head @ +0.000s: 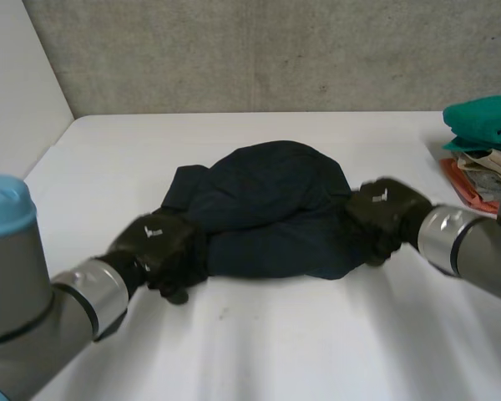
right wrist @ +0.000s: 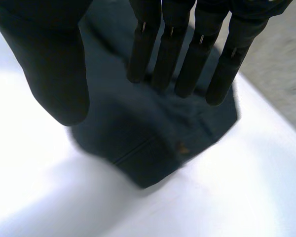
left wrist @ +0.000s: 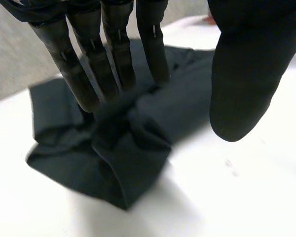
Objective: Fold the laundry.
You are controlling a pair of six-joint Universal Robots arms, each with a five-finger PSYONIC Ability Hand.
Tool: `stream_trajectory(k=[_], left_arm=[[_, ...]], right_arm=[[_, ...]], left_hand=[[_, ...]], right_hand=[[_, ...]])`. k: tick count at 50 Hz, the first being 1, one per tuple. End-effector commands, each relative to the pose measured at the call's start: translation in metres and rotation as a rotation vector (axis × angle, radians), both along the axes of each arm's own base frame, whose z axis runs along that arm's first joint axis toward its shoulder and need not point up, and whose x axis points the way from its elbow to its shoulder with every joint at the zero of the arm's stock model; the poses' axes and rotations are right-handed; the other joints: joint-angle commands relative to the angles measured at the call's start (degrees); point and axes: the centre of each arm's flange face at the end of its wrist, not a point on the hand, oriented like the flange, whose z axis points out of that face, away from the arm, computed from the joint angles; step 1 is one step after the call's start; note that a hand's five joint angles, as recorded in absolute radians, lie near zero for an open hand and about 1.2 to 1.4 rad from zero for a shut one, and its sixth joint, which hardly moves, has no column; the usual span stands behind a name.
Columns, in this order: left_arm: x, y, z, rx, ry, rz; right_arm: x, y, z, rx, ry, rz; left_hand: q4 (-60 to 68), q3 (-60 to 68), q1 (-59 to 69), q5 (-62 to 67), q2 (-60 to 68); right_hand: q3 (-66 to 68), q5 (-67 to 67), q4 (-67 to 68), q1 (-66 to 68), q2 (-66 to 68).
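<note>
A dark garment (head: 267,209) lies bunched in the middle of the bench (head: 275,334). Your left hand (head: 154,242) sits at its left end and your right hand (head: 384,209) at its right, fingers (left wrist: 113,59) straight, thumbs apart, gripping nothing. Clothes (head: 480,142) lie stacked at the bench's right edge.

A dark navy garment (head: 271,209) lies crumpled in a rounded heap at the middle of the white table (head: 275,351), its top bulging up, its near edge rolled thick, and creased ends bunched at both sides.
</note>
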Motion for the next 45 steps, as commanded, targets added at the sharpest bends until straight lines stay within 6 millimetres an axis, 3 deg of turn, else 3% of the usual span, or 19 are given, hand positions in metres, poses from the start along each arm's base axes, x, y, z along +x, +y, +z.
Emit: stream_trajectory(k=[1,5,10,19,29,34,42,45], left_arm=[[-0.01,-0.01,-0.04,0.002,-0.031,-0.009],[-0.013,-0.024,-0.049,-0.015,-0.059,0.014],[-0.015,-0.047,-0.052,-0.067,-0.083,0.081],[-0.023,-0.061,-0.068,-0.073,-0.138,0.065],[-0.04,-0.072,-0.071,-0.131,-0.136,0.03],[-0.046,-0.08,-0.071,-0.166,-0.138,0.026],[-0.05,-0.091,-0.067,-0.208,-0.147,0.046],[-0.05,-0.092,-0.061,-0.22,-0.139,0.056]], right_arm=[[-0.003,0.004,-0.049,0.047,0.068,0.058],[0.0,-0.006,-0.063,0.024,0.056,0.025],[0.01,-0.019,-0.075,-0.06,0.006,0.001],[0.021,-0.035,-0.08,-0.199,-0.038,-0.017],[0.034,-0.045,-0.094,-0.239,-0.038,0.004],[0.038,-0.057,-0.1,-0.283,-0.045,-0.012],[0.047,-0.068,-0.112,-0.323,-0.048,-0.017],[0.049,-0.073,-0.11,-0.341,-0.047,-0.029]], left_hand=[[-8.3,-8.0,-8.2,-8.1,-7.9],[-13.2,-12.9,-13.1,-13.0,-12.8],[-15.2,-14.9,-15.2,-15.0,-14.9],[-9.5,-9.2,-9.4,-9.3,-9.2],[3.8,4.1,3.8,4.0,4.1],[18.9,19.2,19.0,19.1,19.3],[43.1,43.4,43.2,43.4,43.5],[43.2,43.4,43.2,43.4,43.5]], right_hand=[[4.6,4.7,4.6,4.6,4.8],[-0.3,-0.2,-0.2,-0.3,-0.1],[-18.5,-18.3,-18.4,-18.5,-18.2],[-15.5,-15.3,-15.4,-15.5,-15.2],[-11.4,-11.3,-11.4,-11.5,-11.2],[-8.1,-7.9,-8.0,-8.1,-7.8],[8.5,8.7,8.6,8.5,8.8],[38.5,38.6,38.5,38.5,38.7]])
